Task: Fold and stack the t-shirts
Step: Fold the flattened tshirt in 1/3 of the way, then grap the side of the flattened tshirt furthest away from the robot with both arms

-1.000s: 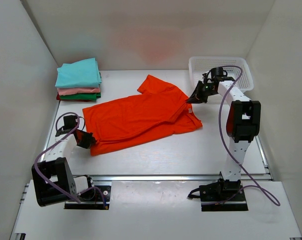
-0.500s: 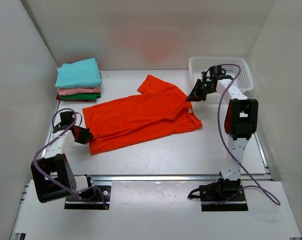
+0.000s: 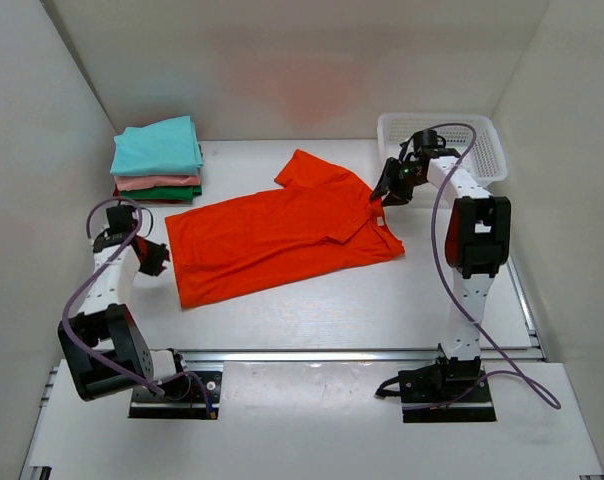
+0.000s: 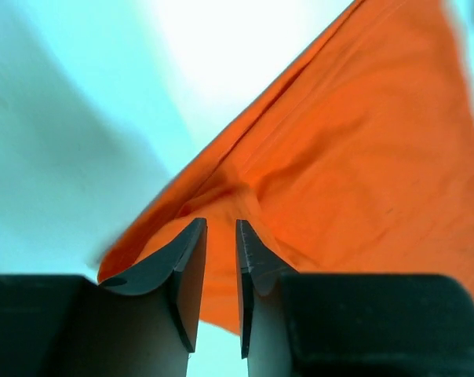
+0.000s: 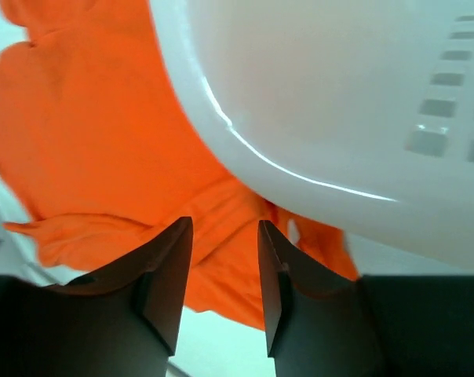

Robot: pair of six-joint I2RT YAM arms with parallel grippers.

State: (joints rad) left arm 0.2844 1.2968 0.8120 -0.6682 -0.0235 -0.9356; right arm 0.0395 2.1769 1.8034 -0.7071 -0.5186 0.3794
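Observation:
The bright orange-red t-shirt (image 3: 282, 235) lies spread flat in the middle of the table. My left gripper (image 3: 156, 259) is at the shirt's left edge. In the left wrist view the left gripper (image 4: 220, 224) has its jaws a narrow gap apart with nothing between them, and the orange shirt (image 4: 362, 157) lies just beyond. My right gripper (image 3: 387, 190) is open over the shirt's right end by the collar. In the right wrist view the right gripper (image 5: 225, 224) is empty above the orange cloth (image 5: 103, 141). A stack of folded t-shirts (image 3: 157, 160) sits at the back left, teal on top, then pink, green and dark red.
A white mesh basket (image 3: 487, 125) stands at the back right, right beside my right gripper; its wall (image 5: 339, 94) fills the upper right of the right wrist view. White walls close in the table on three sides.
My left gripper has moved back and to the left, away from the shirt's front left corner. The shirt's left part now lies flatter. My right gripper has shifted slightly back.

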